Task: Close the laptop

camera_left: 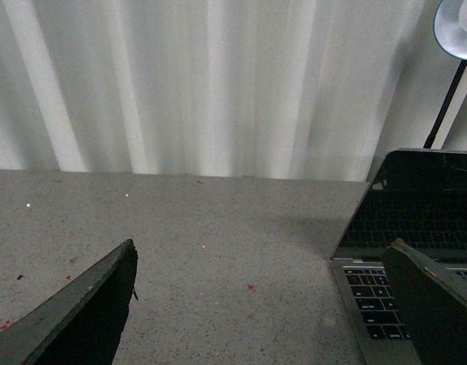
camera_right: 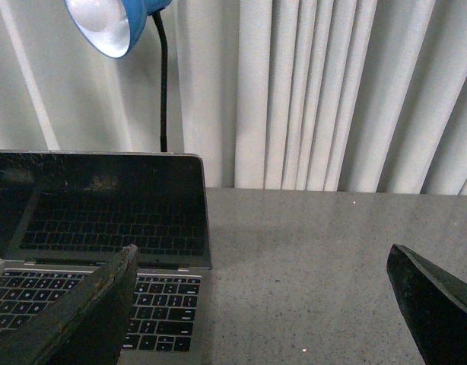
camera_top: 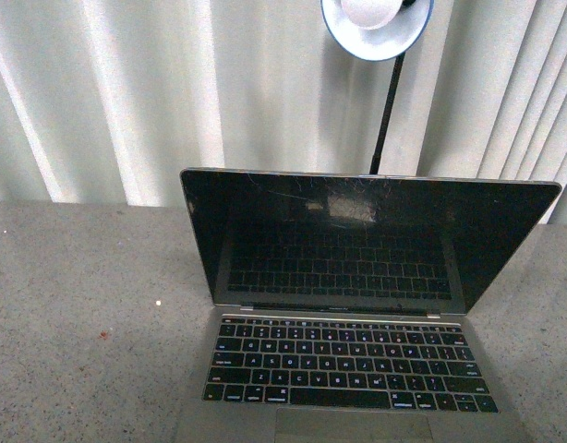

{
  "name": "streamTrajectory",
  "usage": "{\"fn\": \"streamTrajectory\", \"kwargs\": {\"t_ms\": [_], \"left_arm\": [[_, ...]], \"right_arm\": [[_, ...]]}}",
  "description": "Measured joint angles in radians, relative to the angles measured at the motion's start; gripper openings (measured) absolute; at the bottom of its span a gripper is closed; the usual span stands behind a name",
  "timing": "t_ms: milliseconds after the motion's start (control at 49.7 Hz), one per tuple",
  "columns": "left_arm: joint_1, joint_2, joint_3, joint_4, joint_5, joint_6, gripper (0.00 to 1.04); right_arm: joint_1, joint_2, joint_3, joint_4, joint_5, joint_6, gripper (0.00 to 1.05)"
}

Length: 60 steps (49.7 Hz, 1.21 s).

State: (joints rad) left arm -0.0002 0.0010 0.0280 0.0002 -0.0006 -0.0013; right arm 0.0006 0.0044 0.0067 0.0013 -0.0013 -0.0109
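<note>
Sitting open on the speckled grey table (camera_top: 80, 305), the laptop (camera_top: 353, 277) occupies the 5 o'clock part of the front view, with its lid raised short of upright. The frame edge cuts off its front edge and most of the trackpad (camera_top: 353, 428), so only a strip of the pad shows. The lid's outer face is turned away and cannot be inspected. The screen is black, glossy and finely scratched near its upper edge, and it carries a dim reflection of the keyboard. The black keys sit in a silver-grey metal deck. At the laptop's 12 o'clock a blue-rimmed lamp (camera_top: 376, 28) hangs over it. The lamp's head is cropped by the frame and its black stem (camera_top: 387, 111) passes down behind the lid, so the base is hidden. A white pleated backdrop (camera_top: 126, 92) closes off the far side of the table. The grippers show only in their own wrist views. The left gripper (camera_left: 262, 251) hangs over bare table at the laptop's 9 o'clock side with its dark fingers (camera_left: 81, 315) spread wide and nothing between them. One finger covers part of the keyboard corner. The right gripper (camera_right: 262, 255) hangs at the laptop's 3 o'clock side, likewise spread wide and empty, and one finger (camera_right: 81, 312) masks some of the keys. Neither gripper touches the laptop, as far as these views show.
</note>
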Motion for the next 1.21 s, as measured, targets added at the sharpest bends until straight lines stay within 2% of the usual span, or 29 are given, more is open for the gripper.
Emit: {"fn": "streamTrajectory", "kwargs": {"t_ms": [362, 443, 463, 483, 523, 564, 584, 685, 805, 966, 1067, 1208], "left_arm": [[-0.003, 0.005, 0.002, -0.006, -0.005, -0.004, 0.98], [-0.067, 0.156, 0.098, -0.272, -0.203, -0.150, 0.98], [-0.079, 0.193, 0.112, -0.318, -0.242, -0.193, 0.98], [-0.083, 0.221, 0.114, -0.338, -0.252, -0.219, 0.98], [-0.090, 0.237, 0.112, -0.340, -0.250, -0.249, 0.98], [-0.097, 0.248, 0.114, -0.315, -0.252, -0.279, 0.98], [-0.098, 0.248, 0.115, -0.305, -0.248, -0.284, 0.98], [-0.100, 0.301, 0.116, -0.196, -0.217, -0.290, 0.98], [-0.062, 0.512, 0.118, 0.097, -0.132, -0.213, 0.98], [-0.008, 0.828, 0.206, 0.425, -0.018, -0.035, 0.98], [0.016, 1.011, 0.324, 0.511, 0.054, 0.089, 0.98], [0.016, 1.204, 0.511, 0.504, 0.106, 0.285, 0.98]], "right_arm": [[0.000, 0.000, 0.000, 0.000, 0.000, 0.000, 0.97], [0.000, 0.000, 0.000, 0.000, 0.000, 0.000, 0.97], [0.012, 0.010, 0.005, -0.015, 0.039, 0.019, 0.97], [0.042, 0.042, 0.031, -0.076, 0.149, 0.059, 0.97], [0.066, 0.124, 0.063, -0.112, 0.298, 0.138, 0.97], [0.051, 0.225, 0.072, -0.069, 0.393, 0.197, 0.97], [0.025, 0.282, 0.073, -0.022, 0.399, 0.222, 0.97], [-0.084, 0.486, 0.092, 0.194, 0.315, 0.239, 0.97], [-0.190, 0.847, 0.209, 0.522, 0.182, 0.171, 0.97], [-0.208, 1.092, 0.352, 0.633, 0.111, 0.069, 0.97], [-0.204, 1.213, 0.456, 0.673, 0.067, -0.059, 0.97], [-0.192, 1.359, 0.611, 0.706, 0.007, -0.280, 0.97]]}}
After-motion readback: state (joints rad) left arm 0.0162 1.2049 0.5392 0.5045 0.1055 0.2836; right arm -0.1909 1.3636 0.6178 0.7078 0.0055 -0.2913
